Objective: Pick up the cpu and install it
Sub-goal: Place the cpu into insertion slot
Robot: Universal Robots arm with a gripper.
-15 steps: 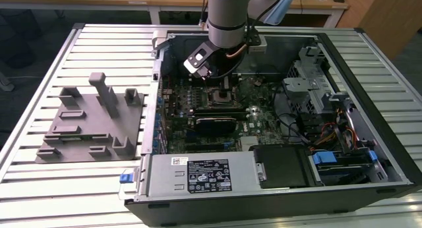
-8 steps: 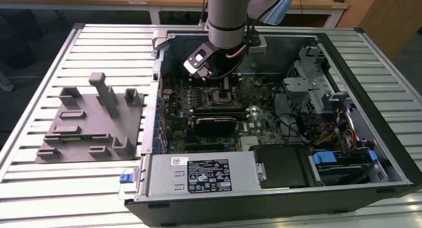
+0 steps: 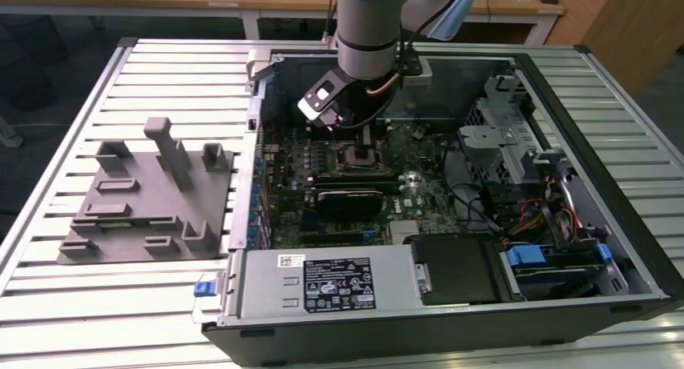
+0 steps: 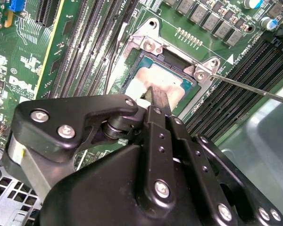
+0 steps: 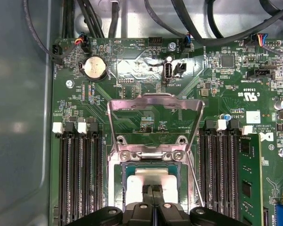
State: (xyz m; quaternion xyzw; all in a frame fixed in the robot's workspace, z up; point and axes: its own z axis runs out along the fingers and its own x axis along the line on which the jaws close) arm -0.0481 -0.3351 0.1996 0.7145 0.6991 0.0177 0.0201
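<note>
Exterior view: set high and off the arm (image 3: 369, 25), looking steeply down over the open computer case (image 3: 598, 105) on the slatted table (image 3: 64, 305); wide, whole case in frame, grey tray (image 3: 150, 193) at the exterior view's left. First wrist view: close above the motherboard (image 5: 217, 80), facing almost square onto it, gripper (image 5: 153, 189) in the foreground; second wrist view: nearer still, oblique, peering past the gripper's black body. Both wrist views share the socket (image 5: 153, 155) (image 4: 148, 44) and the flanking memory slots (image 5: 78, 174) (image 4: 85, 47); the exterior view holds the same socket small, under the arm.
</note>
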